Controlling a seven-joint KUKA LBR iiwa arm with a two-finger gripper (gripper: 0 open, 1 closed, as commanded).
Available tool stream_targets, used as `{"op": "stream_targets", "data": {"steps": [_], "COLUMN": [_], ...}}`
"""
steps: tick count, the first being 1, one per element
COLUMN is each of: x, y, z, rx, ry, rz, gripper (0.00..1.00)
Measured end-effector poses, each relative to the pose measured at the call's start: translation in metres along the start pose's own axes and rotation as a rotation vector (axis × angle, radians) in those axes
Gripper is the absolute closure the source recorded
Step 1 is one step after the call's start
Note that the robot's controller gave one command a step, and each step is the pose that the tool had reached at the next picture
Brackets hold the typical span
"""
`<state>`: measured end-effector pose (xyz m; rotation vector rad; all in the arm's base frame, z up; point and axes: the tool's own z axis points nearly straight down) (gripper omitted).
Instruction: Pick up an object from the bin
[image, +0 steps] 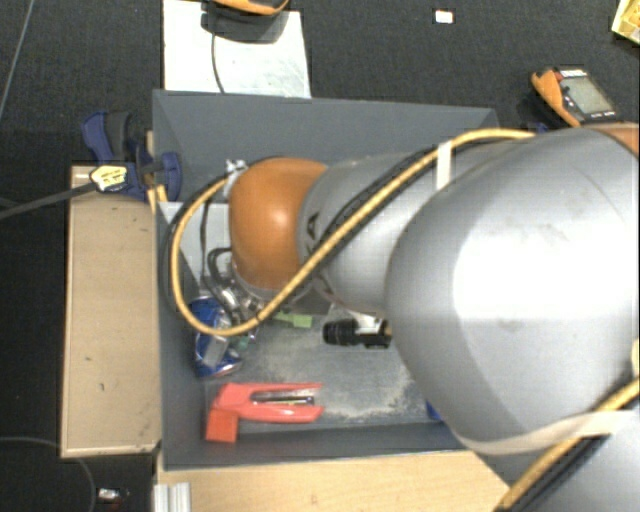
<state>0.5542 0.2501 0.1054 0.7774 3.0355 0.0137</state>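
My gripper (230, 296) pokes out as a bit of grey metal from under the arm's orange wrist cover, low at the left side of the bin. Right below it, touching or nearly so, lies a crumpled shiny blue packet (209, 350); whether the gripper has hold of it is hidden. A salmon-red flat tool with a dark metal insert (266, 404) lies along the bin's front wall. A small green piece (296, 321) and a black cylindrical thing with a white end (356, 334) lie just right of the gripper, partly under the arm.
The arm covers the middle and right of the bin, and a yellow cable loops past the gripper on the left. A scrap of blue (432, 408) shows at the arm's lower edge. Bare bin floor lies between the red tool and the black cylinder.
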Motion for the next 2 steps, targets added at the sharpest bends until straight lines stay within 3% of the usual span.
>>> {"op": "stream_targets", "data": {"steps": [1, 2], "x": [0.011, 0.002], "y": [-0.040, -0.001], "z": [0.018, 0.028], "rx": [-0.012, -0.021], "ry": [-0.008, -0.011], "rz": [-0.070, 0.220], "gripper": [0.00, 1.00]}}
